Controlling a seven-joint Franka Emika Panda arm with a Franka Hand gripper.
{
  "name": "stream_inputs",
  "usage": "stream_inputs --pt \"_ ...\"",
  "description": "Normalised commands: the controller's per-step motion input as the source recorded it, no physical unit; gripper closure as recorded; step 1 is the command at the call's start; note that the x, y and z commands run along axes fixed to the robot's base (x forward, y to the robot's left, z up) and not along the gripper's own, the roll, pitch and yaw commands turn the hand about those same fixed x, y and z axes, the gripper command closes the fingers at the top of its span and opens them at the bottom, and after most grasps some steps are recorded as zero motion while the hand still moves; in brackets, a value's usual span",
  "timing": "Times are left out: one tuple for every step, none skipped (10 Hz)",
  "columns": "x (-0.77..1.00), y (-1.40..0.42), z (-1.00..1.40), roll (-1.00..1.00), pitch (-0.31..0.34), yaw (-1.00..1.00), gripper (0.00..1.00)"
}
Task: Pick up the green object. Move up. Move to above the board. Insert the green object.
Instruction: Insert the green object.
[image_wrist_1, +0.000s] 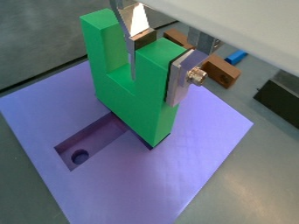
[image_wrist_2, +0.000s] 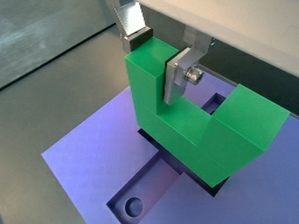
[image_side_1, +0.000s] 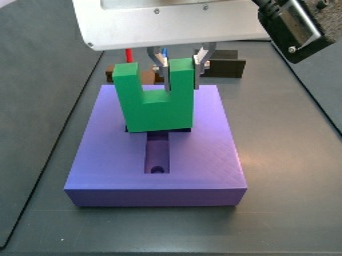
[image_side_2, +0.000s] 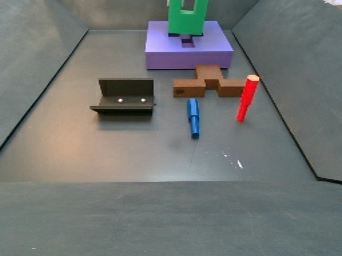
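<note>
one claw (image_side_1: 178, 63), green object (image_side_1: 151, 100), board (image_side_1: 201, 155), red peg (image_side_2: 247, 97), blue peg (image_side_2: 194, 117), brown block (image_side_2: 207, 81), fixture (image_side_2: 123, 97)

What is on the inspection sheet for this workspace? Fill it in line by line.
Surface: dark grey floor, walled.
Job's things: green object upright, its base just above the board recess.
Clutter: brown cross block, red peg, blue peg, all apart from the board; fixture standing alone.
End effector: closed on one prong of the green object, above the board.
Cables: a black one at the wrist camera.
Surroundings: nothing seen.
</note>
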Motion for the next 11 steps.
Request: stream_inputs --pt "0.16 0.0 -0.05 0.2 0.0 0.04 1.0" --pt "0.25 0.0 0.0 0.22 0.007 0.0 1.0" --pt "0.29 0.0 0.0 0.26 0.051 -0.07 1.0" --pt "0.23 0.0 0.0 0.24 0.047 -0.12 1.0" --pt "0.1 0.0 0.0 0.18 0.019 -0.16 1.0" --pt "0.0 0.0 -0.02 0.14 0.0 -0.14 1.0" --pt "-0.1 0.0 -0.09 0.08 0.0 -0.06 1.0" --pt "-0.18 0.0 -0.09 0.02 -0.031 0.0 1.0" --pt "-0.17 -0.05 -0.08 0.0 -0.059 0.0 1.0" --pt "-0.14 -0.12 -0.06 0.0 -0.073 0.0 1.0" --pt "-0.1 -0.15 -0.04 0.0 -0.07 0.0 1.0"
